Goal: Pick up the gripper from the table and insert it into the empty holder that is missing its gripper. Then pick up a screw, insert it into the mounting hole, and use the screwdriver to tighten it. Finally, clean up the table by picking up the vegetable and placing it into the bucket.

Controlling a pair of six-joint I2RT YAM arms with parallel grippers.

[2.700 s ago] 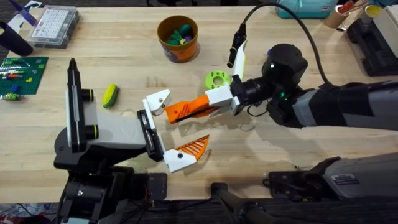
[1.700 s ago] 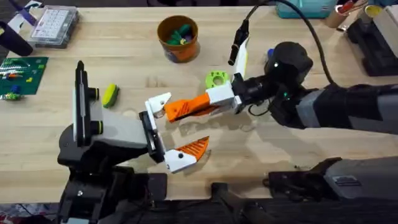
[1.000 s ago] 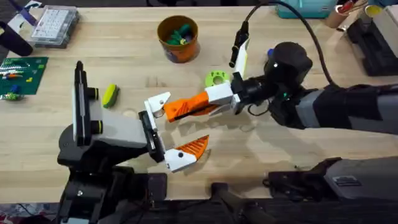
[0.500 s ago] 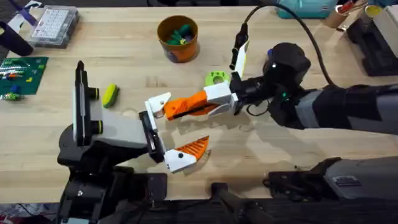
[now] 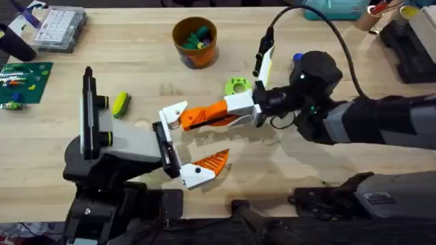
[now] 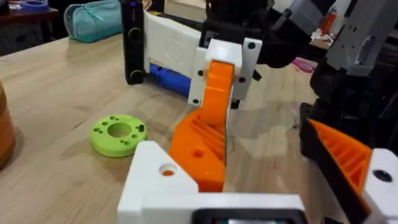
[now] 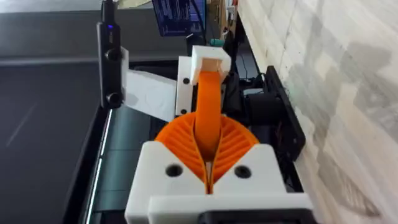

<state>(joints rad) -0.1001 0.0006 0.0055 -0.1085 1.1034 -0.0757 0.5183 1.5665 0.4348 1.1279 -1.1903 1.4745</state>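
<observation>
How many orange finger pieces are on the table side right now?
2: the ribbed gripper, clamped in the right gripper with its end at the holder, and the ribbed finger on the left gripper's other mount.

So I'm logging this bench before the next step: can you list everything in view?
ribbed orange finger: 1, orange, mid-table, held in the right jaws, tip at the holder
holder: 1, white, on the left gripper
ribbed finger: 1, orange, on the left gripper's other mount
vegetable: 1, yellow and green, left of the holder
bucket: 1, orange, far middle
ring: 1, lime green, near the right gripper
screwdriver: 1, blue, by the right arm
parts box: 1, clear, far left
baseplate: 1, green, left edge
table: 1, light wood
left gripper: jaws apart
right gripper: jaws shut
</observation>
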